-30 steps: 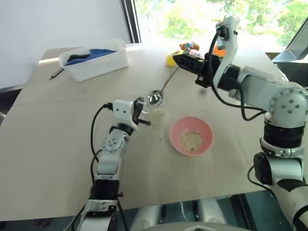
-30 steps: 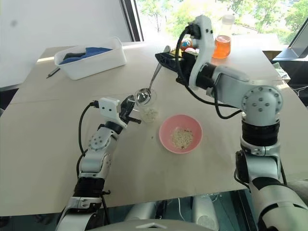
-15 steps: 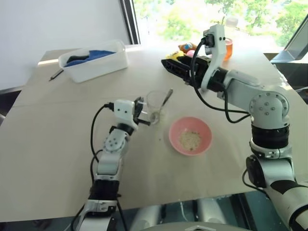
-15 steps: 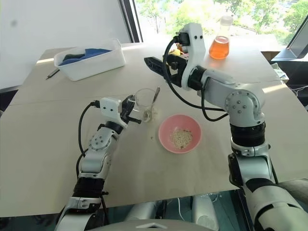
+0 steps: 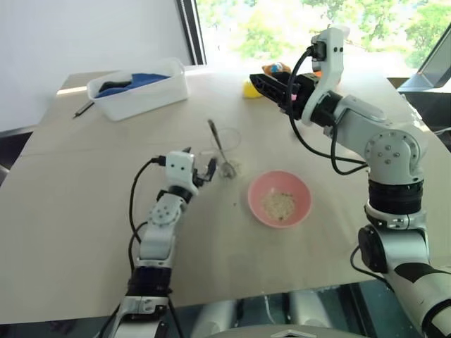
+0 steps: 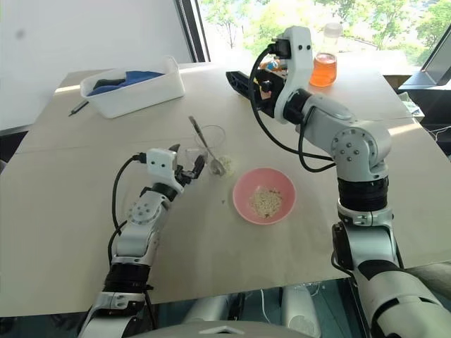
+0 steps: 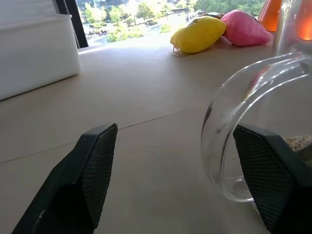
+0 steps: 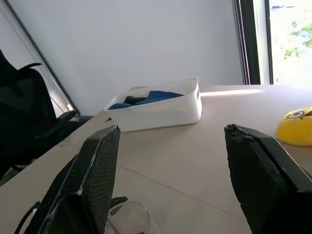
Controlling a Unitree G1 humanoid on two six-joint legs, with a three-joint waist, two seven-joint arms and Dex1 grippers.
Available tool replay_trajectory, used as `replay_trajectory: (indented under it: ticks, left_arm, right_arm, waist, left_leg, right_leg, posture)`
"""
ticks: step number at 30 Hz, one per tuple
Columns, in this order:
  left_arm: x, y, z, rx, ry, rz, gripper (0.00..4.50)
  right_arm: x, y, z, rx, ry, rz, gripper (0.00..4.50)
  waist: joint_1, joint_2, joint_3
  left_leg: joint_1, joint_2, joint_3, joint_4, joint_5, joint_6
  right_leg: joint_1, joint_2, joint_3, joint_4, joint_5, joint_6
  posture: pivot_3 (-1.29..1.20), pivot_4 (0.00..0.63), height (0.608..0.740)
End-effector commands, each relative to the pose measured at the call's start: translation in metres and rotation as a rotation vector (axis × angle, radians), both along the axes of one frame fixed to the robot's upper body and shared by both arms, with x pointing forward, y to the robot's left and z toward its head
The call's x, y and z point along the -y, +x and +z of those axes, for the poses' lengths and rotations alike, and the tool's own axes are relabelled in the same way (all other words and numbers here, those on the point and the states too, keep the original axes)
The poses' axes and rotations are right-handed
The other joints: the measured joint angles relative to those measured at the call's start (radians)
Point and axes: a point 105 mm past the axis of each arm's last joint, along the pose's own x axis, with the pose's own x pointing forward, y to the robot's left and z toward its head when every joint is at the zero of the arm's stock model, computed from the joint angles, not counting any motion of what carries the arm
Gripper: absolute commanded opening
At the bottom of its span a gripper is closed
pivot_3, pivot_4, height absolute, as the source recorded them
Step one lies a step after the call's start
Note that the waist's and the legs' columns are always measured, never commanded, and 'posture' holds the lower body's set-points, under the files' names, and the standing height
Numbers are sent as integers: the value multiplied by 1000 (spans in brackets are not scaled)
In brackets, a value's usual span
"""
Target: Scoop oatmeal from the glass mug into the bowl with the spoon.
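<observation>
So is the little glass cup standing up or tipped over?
Standing up. The small clear glass mug stands upright on the table, handle facing the left claw, with the silver metal spoon sticking out.

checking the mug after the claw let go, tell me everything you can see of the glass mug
The glass mug is small, clear and colourless with a round rim. In the left wrist view it stands upright, its handle turned toward the camera. It sits on the table between the white tub and the pink bowl. The spoon stands in it, handle slanting up out of the rim. Pale oatmeal lies inside. The left claw is open beside the mug; contact is unclear.
</observation>
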Motion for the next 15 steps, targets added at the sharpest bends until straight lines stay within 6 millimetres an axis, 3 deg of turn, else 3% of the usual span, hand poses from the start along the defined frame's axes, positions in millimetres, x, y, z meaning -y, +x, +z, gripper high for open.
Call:
replay_trajectory:
  ticks: [1, 15]
  left_arm:
    - [0, -3, -2, -5, 17, -5, 3919]
    - [4, -20, 20, 69, 36, -78, 3919]
  right_arm:
    - [4, -4, 23, 83, 41, -4, 3423]
    - [17, -5, 25, 104, 46, -11, 3423]
  waist:
    - [0, 0, 0]
    - [-8, 0, 0]
  left_leg:
    - [0, 0, 0, 0, 0, 0]
    - [-1, 0, 0, 0, 0, 0]
  right_leg:
    - [0, 0, 0, 0, 0, 0]
    - [-1, 0, 0, -1, 0, 0]
  posture:
    - [0, 150, 740]
    - [0, 150, 740]
